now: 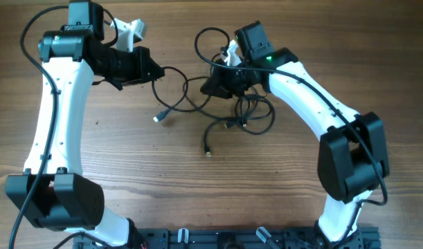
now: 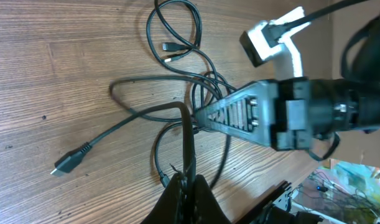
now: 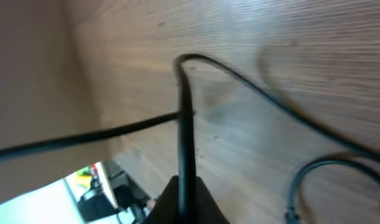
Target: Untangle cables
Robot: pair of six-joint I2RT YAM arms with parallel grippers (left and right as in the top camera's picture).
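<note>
Fig. | I read my left claw [image 1: 153, 72] pinched shut on one strand of the cables [image 1: 233, 111] | right claw [image 1: 212, 86] clamped on another strand | tangle lies on the tabletop [image 1: 128, 152] below and to the right of the right claw | two plug ends [image 1: 157, 119] lie loose beside it

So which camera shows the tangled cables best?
Overhead: it shows the whole spread of cables with loose plug ends. The left wrist view shows several loops closer up; the right wrist view shows only a few blurry strands.

Soft, even light; the right wrist view blurs the cables [image 3: 185, 137].
</note>
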